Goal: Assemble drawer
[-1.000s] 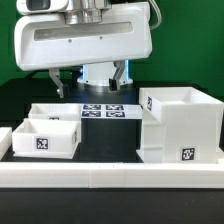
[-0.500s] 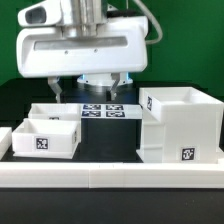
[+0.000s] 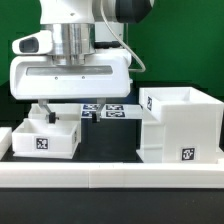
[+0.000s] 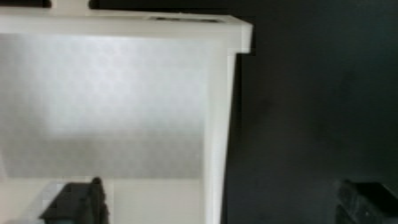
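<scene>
A small white open drawer box (image 3: 45, 140) with a marker tag on its front sits on the black table at the exterior view's left. A larger white open cabinet box (image 3: 180, 125) stands at the exterior view's right. My gripper (image 3: 70, 113) hangs just above the back of the small box, well apart from the cabinet box. It is open and holds nothing. In the wrist view the gripper (image 4: 224, 205) straddles one side wall of the small box (image 4: 107, 110). One dark finger (image 4: 75, 200) is over the box's inside. The other is over the black table.
The marker board (image 3: 112, 110) lies flat at the back between the two boxes. A long white rail (image 3: 110, 178) runs along the table's front edge. Another white part (image 3: 5, 142) shows at the far left edge.
The arm has moved toward the exterior view's left and come down, from over the marker board to over the small drawer box. The jaws stay open. Both boxes have not moved.
</scene>
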`<state>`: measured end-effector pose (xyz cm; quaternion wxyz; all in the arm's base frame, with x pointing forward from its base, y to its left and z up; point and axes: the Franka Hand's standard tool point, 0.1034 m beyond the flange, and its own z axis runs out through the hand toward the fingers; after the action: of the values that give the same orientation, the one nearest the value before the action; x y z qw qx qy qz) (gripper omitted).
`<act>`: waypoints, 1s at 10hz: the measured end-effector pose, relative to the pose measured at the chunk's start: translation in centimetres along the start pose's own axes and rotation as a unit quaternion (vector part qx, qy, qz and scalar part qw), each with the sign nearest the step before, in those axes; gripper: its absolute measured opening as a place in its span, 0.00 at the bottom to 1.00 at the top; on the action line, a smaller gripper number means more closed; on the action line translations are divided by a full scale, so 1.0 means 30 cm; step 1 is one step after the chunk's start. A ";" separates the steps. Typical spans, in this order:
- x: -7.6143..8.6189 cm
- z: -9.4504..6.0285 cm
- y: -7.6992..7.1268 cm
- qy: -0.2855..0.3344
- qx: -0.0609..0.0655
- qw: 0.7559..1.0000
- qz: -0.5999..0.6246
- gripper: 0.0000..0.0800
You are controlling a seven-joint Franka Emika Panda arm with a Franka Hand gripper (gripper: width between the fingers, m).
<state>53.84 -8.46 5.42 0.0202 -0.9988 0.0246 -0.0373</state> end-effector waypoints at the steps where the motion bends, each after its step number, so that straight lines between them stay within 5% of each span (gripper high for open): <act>1: -0.001 0.001 0.000 0.000 0.000 1.000 0.000 0.81; 4: -0.005 0.017 0.018 -0.005 -0.001 1.000 -0.003 0.81; 10: -0.067 0.143 0.029 -0.006 -0.009 1.000 0.007 0.81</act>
<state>52.14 -9.07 0.96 0.0121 -0.9989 0.0318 -0.0314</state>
